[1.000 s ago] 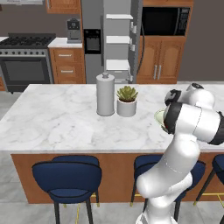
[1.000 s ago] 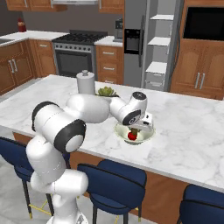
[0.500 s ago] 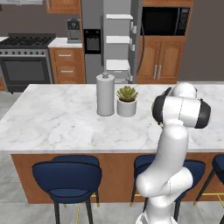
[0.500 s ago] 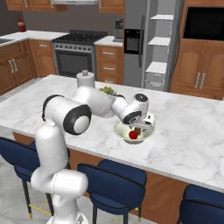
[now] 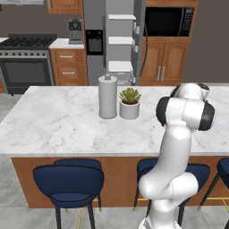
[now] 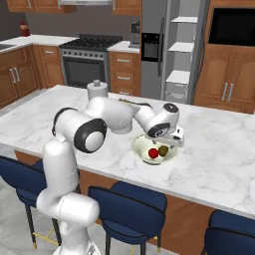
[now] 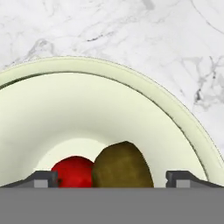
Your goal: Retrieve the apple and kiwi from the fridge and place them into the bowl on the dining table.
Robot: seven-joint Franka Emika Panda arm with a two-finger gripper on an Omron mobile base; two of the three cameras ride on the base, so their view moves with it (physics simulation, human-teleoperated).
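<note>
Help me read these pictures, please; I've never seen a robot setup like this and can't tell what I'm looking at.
These are rendered pictures of a simulated kitchen. The white jointed shape is a robot arm on a driving base. Two pictures come from cameras on that base, behind the arm to its left and right. The third comes from a camera on the hand, looking along the gripper, whose two dark tips are spread apart with nothing between them.

The arm reaches over the dining table, a long marble-topped island. On it sits a pale bowl holding the red apple and the olive-brown kiwi, side by side. Also on the table stand a grey canister and a small potted succulent. Behind is the fridge, one door open on white shelves.
</note>
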